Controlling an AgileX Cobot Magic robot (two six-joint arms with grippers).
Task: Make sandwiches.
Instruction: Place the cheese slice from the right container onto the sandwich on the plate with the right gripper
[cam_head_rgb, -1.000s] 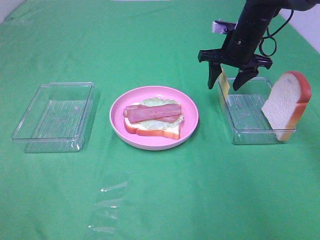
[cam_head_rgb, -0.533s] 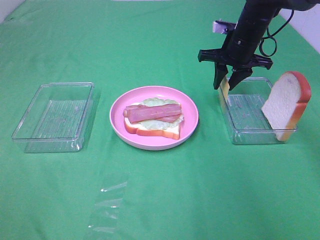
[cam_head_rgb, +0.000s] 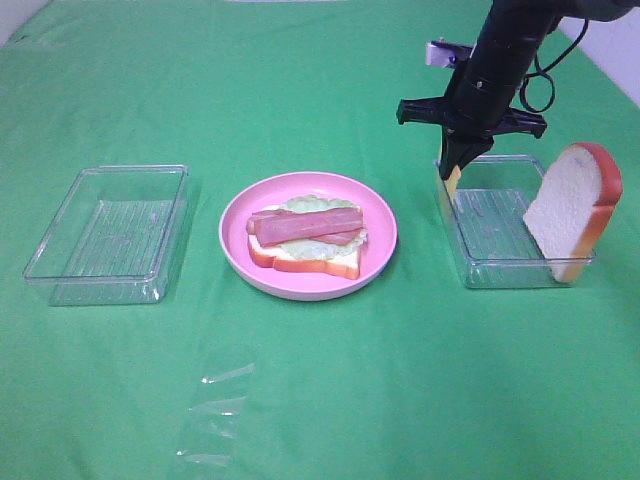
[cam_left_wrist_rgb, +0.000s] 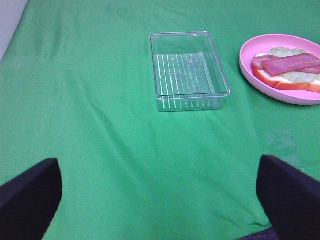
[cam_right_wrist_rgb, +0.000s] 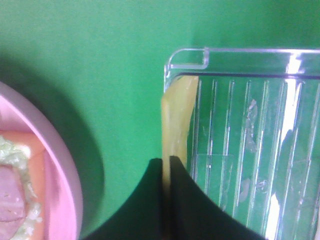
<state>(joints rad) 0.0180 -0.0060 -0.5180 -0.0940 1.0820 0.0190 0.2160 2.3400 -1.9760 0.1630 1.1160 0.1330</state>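
Observation:
On the pink plate (cam_head_rgb: 240, 215) lies a half-built sandwich: a bread slice (cam_head_rgb: 305, 262), a lettuce leaf (cam_head_rgb: 310, 204) and bacon strips (cam_head_rgb: 305, 224). My right gripper (cam_head_rgb: 455, 165) is shut on the yellow cheese slice (cam_right_wrist_rgb: 179, 112), which stands on edge against the left wall of the right clear tray (cam_head_rgb: 500, 272). A second bread slice (cam_head_rgb: 570, 210) leans upright in that tray's right end. My left gripper's fingers (cam_left_wrist_rgb: 30, 192) are wide apart and empty, well away from the food. The plate with the sandwich also shows in the left wrist view (cam_left_wrist_rgb: 287, 70).
An empty clear tray (cam_head_rgb: 110, 232) stands left of the plate, also in the left wrist view (cam_left_wrist_rgb: 187, 70). A scrap of clear film (cam_head_rgb: 215, 415) lies on the green cloth at the front.
My right gripper has closed its jaws from wide open onto the upright cheese slice at the tray's left wall. The left arm and the plate have not moved.

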